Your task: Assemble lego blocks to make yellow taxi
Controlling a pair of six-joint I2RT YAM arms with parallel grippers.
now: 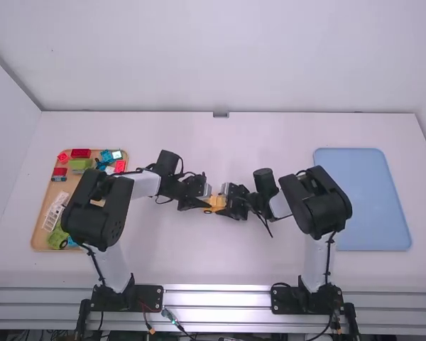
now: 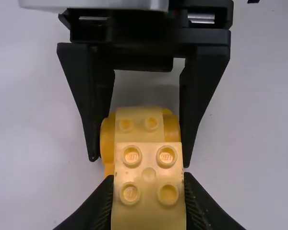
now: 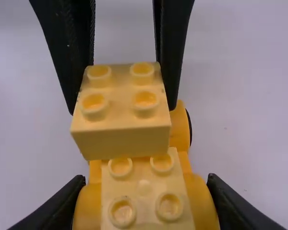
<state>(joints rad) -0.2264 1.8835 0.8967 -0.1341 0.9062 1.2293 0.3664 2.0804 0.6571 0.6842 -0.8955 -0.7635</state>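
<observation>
At mid-table in the high view, my left gripper (image 1: 204, 204) and my right gripper (image 1: 228, 206) meet at the yellow blocks (image 1: 214, 203). In the left wrist view my left gripper (image 2: 149, 184) is shut on a pale yellow four-stud brick (image 2: 149, 201). My right gripper (image 3: 145, 194) is shut on an orange-yellow car base (image 3: 88, 206) with rounded sides and pale studs on top. The brick (image 3: 121, 140) lies over the far part of the base; its contact with the studs underneath is hidden, so I cannot tell if they are joined.
A wooden tray (image 1: 41, 231) on the left bears red, green and blue blocks and a white piece, partly behind the left arm. On the right lies a light blue tray (image 1: 373, 206), with the right arm's elbow over its near-left side.
</observation>
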